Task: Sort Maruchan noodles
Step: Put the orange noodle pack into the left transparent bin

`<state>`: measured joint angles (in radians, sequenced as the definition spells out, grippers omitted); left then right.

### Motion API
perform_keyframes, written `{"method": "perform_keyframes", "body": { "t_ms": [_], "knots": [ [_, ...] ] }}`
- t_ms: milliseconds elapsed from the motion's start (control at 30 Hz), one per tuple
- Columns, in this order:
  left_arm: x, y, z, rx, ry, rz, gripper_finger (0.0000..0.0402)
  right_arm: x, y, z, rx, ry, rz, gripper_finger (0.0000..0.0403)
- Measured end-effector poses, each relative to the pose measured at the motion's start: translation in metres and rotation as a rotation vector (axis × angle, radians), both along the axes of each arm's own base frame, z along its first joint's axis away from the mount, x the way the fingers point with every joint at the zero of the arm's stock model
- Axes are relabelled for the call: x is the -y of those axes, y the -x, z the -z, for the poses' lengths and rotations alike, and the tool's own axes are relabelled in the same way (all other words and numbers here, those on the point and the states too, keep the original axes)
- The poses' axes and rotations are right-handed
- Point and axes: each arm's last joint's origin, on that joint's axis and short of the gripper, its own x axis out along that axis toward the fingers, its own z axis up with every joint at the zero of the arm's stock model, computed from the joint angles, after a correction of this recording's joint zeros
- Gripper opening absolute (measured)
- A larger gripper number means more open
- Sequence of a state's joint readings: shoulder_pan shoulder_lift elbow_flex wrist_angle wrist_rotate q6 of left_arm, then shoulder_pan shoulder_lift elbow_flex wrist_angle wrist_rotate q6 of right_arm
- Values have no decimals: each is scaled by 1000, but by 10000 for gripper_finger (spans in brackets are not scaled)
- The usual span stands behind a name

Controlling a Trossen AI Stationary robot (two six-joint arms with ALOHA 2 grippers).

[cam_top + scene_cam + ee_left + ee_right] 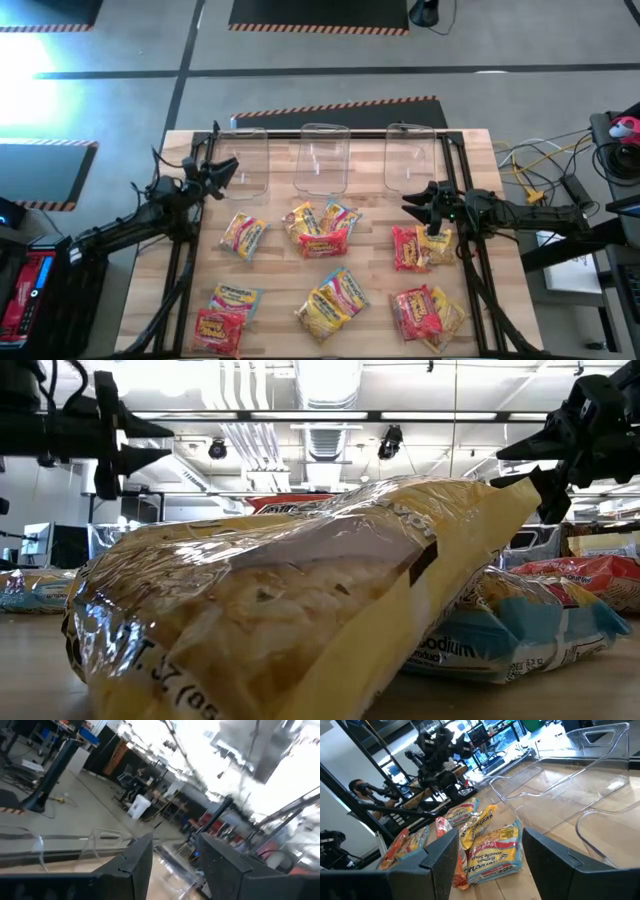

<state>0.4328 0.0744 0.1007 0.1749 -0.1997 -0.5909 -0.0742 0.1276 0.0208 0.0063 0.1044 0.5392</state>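
Observation:
Several Maruchan packets lie flat on the wooden table: a pink-yellow one [243, 235], a red and yellow cluster at the middle [320, 230], a yellow pair [335, 300], red ones near the left [222, 322] and right [418, 312], and a red-yellow pair [420, 246]. My left gripper [222, 170] hangs open in the air in front of the left bin. My right gripper [415, 202] is open above the table, just far of the red-yellow pair; its wrist view looks past its fingers [490, 865] at the middle cluster [490, 847]. A big yellow packet [300, 590] fills the low view.
Three clear plastic bins stand along the far edge: left [245, 155], middle [323, 158], right [408, 158]. Black frame rails run down both table sides [180, 270]. Cables lie off the right edge [540, 165]. A person sits beyond the table [360, 787].

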Motion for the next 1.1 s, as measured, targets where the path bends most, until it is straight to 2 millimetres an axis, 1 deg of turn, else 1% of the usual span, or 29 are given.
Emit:
{"method": "perform_keyframes", "body": {
  "t_ms": [167, 233, 333, 533, 667, 800, 900, 1100],
  "knots": [
    [0, 0, -23, -166, 24, -16, 142, 0, 0, 0, 0, 0, 0, 208],
    [-1, -2, -30, -231, 47, -18, 142, 0, 0, 0, 0, 0, 0, 208],
    [-3, -5, -32, -334, 114, -7, 142, 0, 0, 0, 0, 0, 0, 208],
    [-5, -15, -40, -409, 365, 44, 142, 0, 0, 0, 0, 0, 0, 208],
    [-5, -21, -48, -519, 459, 110, 142, 0, 0, 0, 0, 0, 1, 208],
    [-6, -27, -55, -607, 529, 175, 142, 0, 0, 0, 0, 0, 0, 208],
    [-6, -32, -58, -651, 552, 192, 147, 0, 0, 0, 0, 0, 0, 208],
    [-4, -39, -62, -698, 600, 214, 175, 0, 0, 0, 0, 0, 0, 208]
  ]
}}
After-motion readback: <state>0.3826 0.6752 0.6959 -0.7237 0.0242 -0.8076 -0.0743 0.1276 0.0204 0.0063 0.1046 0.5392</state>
